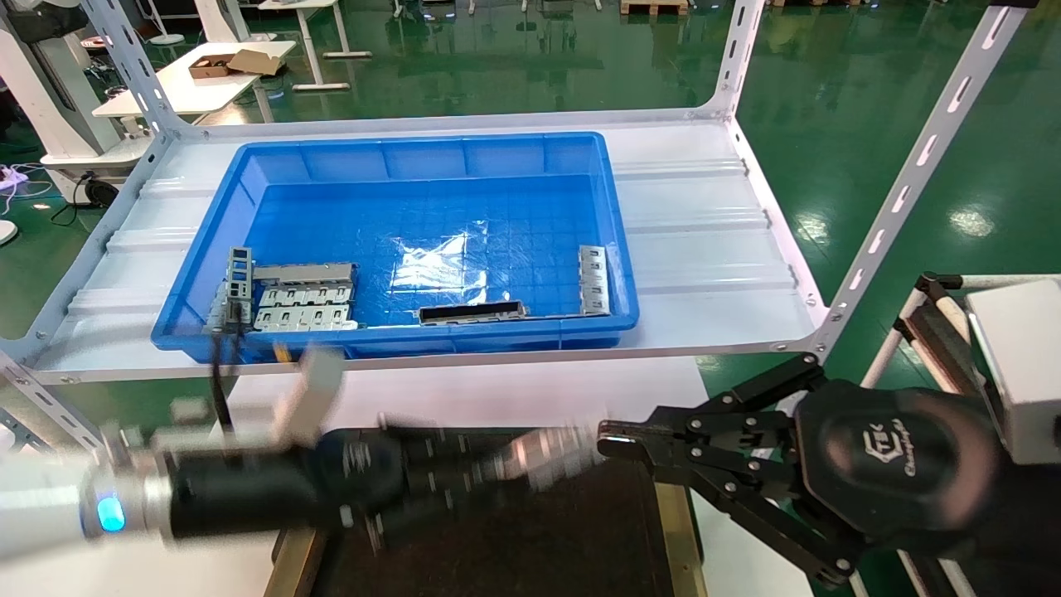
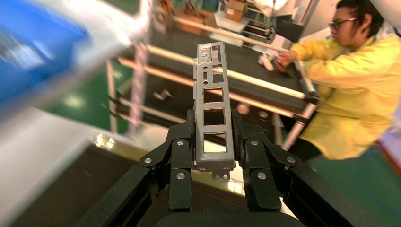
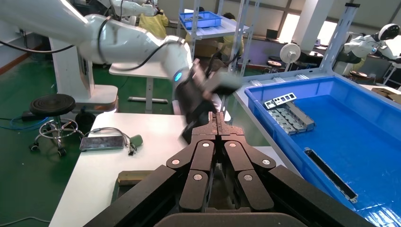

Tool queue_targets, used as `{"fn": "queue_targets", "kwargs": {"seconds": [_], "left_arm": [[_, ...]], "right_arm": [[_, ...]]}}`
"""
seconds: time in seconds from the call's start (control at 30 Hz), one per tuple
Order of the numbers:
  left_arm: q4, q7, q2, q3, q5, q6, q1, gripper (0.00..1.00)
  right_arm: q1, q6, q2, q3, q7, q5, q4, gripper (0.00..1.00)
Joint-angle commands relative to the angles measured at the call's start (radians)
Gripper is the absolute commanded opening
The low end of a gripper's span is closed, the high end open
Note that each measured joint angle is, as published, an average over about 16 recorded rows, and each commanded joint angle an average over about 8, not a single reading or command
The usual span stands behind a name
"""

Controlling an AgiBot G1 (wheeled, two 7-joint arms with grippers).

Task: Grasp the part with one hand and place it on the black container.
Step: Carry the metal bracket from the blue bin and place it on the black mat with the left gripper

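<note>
My left gripper [image 2: 213,126] is shut on the part [image 2: 213,161], a silver-grey metal bar with square cutouts that sticks out past the fingertips. In the head view the left arm reaches in from the left, low at the front, and its gripper [image 1: 506,460] holds the part [image 1: 547,452] over the far edge of the black container [image 1: 675,522]. The container's dark floor [image 2: 71,189] lies below the jaws. My right gripper [image 1: 617,439] hangs shut and empty at the lower right, its tips [image 3: 218,118] close to the left gripper.
A blue bin [image 1: 414,143] stands on the white shelf behind, holding flat grey plates [image 1: 302,298], a long dark strip [image 1: 472,312] and two more cutout bars [image 1: 593,280]. Shelf uprights [image 1: 912,174] rise at the corners. A person in yellow [image 2: 350,85] works beyond.
</note>
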Motion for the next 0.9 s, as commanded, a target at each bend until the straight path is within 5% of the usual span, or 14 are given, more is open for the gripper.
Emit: {"fn": "queue_targets", "kwargs": {"seconds": [0.03, 0.47, 0.9], "left_arm": [[-0.064, -0.029, -0.012, 0.005, -0.017, -0.012, 0.069, 0.00], [-0.282, -0.120, 0.052, -0.014, -0.005, -0.506, 0.446, 0.00], [-0.357, -0.256, 0.269, 0.032, 0.137, -1.176, 0.548, 0.00]], "right_arm": [[0.000, 0.000, 0.000, 0.000, 0.000, 0.000, 0.000, 0.00], [0.000, 0.000, 0.000, -0.001, 0.000, 0.001, 0.000, 0.00], [0.000, 0.001, 0.001, -0.002, -0.001, 0.001, 0.000, 0.00]]}}
